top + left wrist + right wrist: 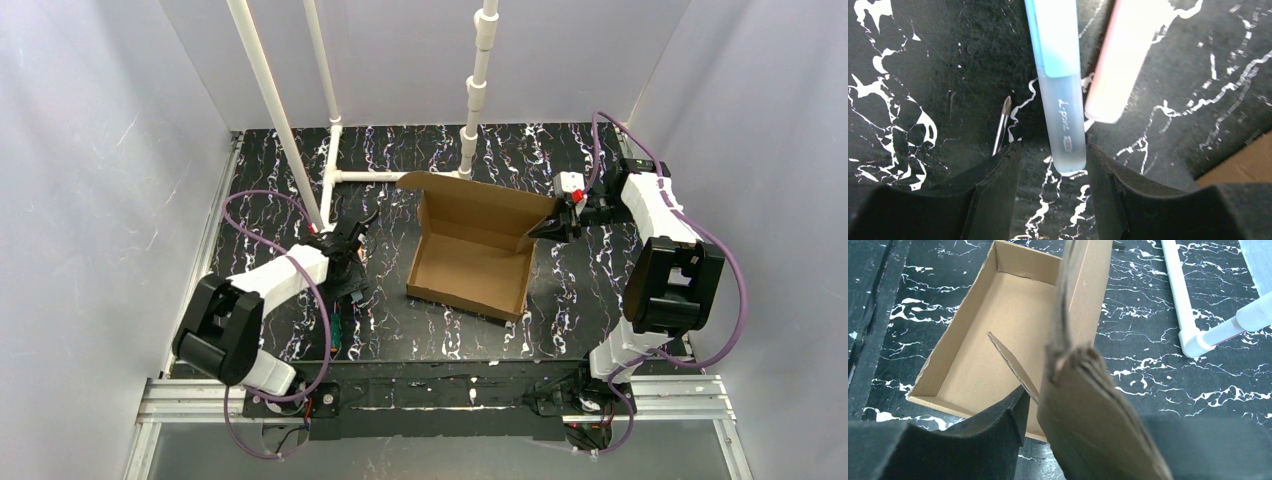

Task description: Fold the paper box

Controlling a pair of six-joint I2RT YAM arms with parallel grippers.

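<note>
Top view: the paper box [468, 262] sits mid-worktop [400, 150], walls up, lid flap raised. The left pincer [352, 232] stands apart, left of the box.

Left wrist view: its jaws are partly open either side of a frosted tube [1065, 120], gripping nothing.

Right wrist view: the right pincer [1040, 400] clamps the box's right wall.

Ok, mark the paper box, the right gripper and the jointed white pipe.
paper box [470, 265]: top external view, bare inside floor.
right gripper [548, 229]: top external view, between its fingers, at the box wall.
jointed white pipe [477, 98]: top external view, on its coupling.
</note>
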